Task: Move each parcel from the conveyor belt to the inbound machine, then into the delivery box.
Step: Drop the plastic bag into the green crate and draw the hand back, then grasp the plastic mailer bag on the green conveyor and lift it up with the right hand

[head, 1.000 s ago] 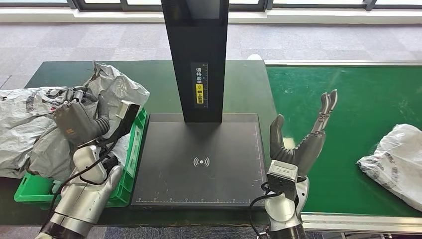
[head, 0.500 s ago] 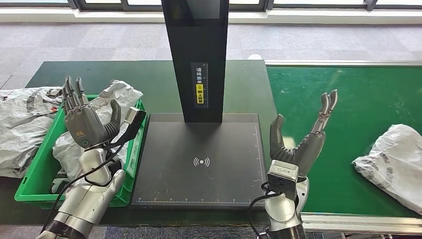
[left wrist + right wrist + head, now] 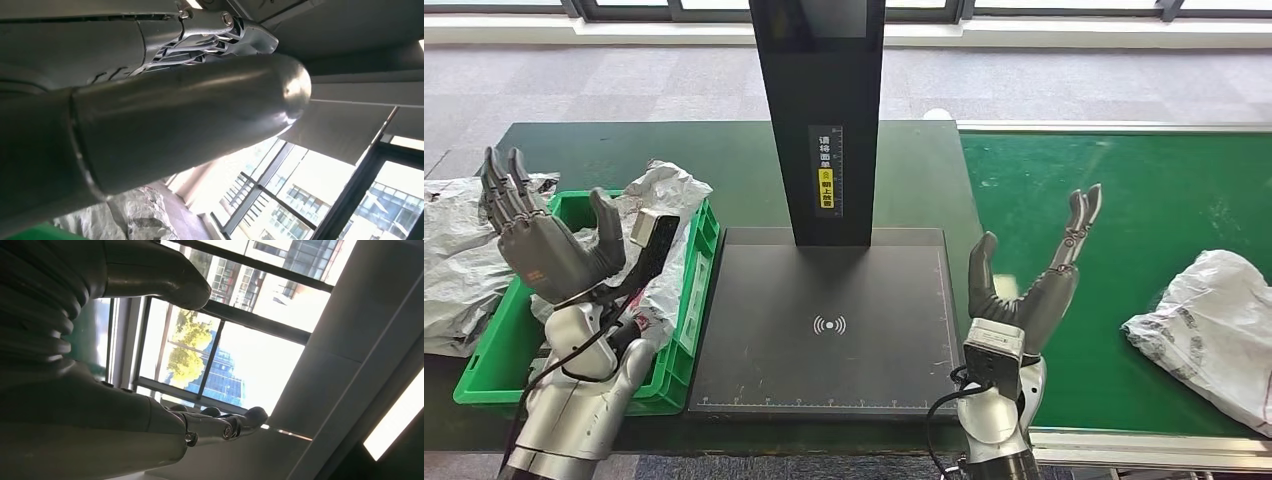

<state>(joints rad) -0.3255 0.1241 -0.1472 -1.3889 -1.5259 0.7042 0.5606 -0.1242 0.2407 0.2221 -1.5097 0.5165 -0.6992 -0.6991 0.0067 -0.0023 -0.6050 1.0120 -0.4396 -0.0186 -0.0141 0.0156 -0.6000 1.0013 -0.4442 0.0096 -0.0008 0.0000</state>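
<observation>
Lying at the right edge of the frame on the green conveyor belt [image 3: 1124,180], the next grey plastic-bag parcel [image 3: 1209,325] is the thing to fetch; its long axis looks to run from upper left to lower right, though the frame edge cuts it off. The black inbound machine platform [image 3: 824,320] sits at frame centre under its dark post [image 3: 819,110]. At lower left the green delivery box [image 3: 682,330] holds a crumpled grey parcel [image 3: 664,190], with more bags piled at the left edge [image 3: 459,260].

The right hand [image 3: 1029,280] is raised at centre-right, between platform and belt parcel, fingers spread apart, holding nothing. The parcel lies to its right in the frame, apart from the fingers, no contact. The left hand [image 3: 549,250] is up over the box at left, fingers apart, empty, with the platform between it and the belt.

Judgement: right hand is plainly nearer, so the coming reach should go rightward across the belt to the parcel's near left end.
</observation>
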